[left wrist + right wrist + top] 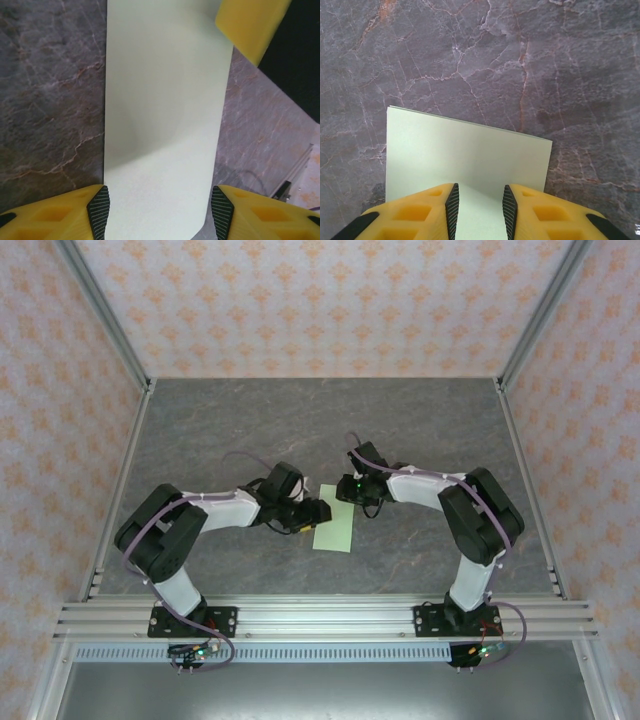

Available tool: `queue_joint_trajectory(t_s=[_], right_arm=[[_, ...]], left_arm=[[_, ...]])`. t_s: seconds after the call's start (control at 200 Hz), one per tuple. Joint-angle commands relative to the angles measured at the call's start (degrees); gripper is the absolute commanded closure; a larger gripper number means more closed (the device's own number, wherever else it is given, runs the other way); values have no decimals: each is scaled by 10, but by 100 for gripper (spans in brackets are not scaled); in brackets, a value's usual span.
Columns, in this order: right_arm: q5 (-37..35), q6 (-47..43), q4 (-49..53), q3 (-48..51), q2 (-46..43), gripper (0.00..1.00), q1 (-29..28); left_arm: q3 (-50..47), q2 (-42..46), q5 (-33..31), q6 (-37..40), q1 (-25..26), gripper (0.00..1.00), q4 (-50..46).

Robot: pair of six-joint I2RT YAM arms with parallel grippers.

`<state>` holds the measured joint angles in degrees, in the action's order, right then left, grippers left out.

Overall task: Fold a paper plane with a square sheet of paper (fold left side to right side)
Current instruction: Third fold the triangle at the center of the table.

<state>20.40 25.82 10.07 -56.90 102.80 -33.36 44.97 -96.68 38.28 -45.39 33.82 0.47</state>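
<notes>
sheet of paper (333, 532) lies flat-ish on desk (300, 420) mid-way btw both arms, well clear of the side rails, open desk all round

left pincer (312, 512) sits at sheet's left side in top view. In left wrist view left pincer (161, 212) stands wide, pads flanking the sheet (165, 125), which fills nearly the whole gap and runs lengthwise straight away from it. Soft shadow midway, but the paper lies flat. No clear squeeze visible

right pincer (350, 498) comes in from far-right. Right wrist view: right pincer (480, 207) narrow, not closed, sheet (470, 150) showing through the gap and reaching ahead to a clean far edge. Can't tell if the tips press it down

one right-pincer finger (248, 25) is over the sheet's far-right corner, so the pincers are close, collision margin thin

judgement: shape reads rect, not square. Left arm is better placed for a left-to-right fold, right acts as hold-down; room to the right is free
</notes>
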Motion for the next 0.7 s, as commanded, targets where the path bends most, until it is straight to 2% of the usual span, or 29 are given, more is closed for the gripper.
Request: queue_joint_trajectory(t_s=[0.0, 0.215, 0.445, 0.696], right_arm=[[-13, -9, 31, 4, 27, 67, -2], [-12, -9, 30, 4, 28, 67, -2], [-8, -9, 28, 3, 31, 67, -2], [-6, -9, 27, 4, 31, 67, -2]], left_arm=[[20, 4, -33, 23, 9, 40, -53], [26, 29, -71, 34, 9, 38, -102], [36, 7, -44, 33, 24, 39, -89], [42, -15, -37, 24, 31, 46, -73]])
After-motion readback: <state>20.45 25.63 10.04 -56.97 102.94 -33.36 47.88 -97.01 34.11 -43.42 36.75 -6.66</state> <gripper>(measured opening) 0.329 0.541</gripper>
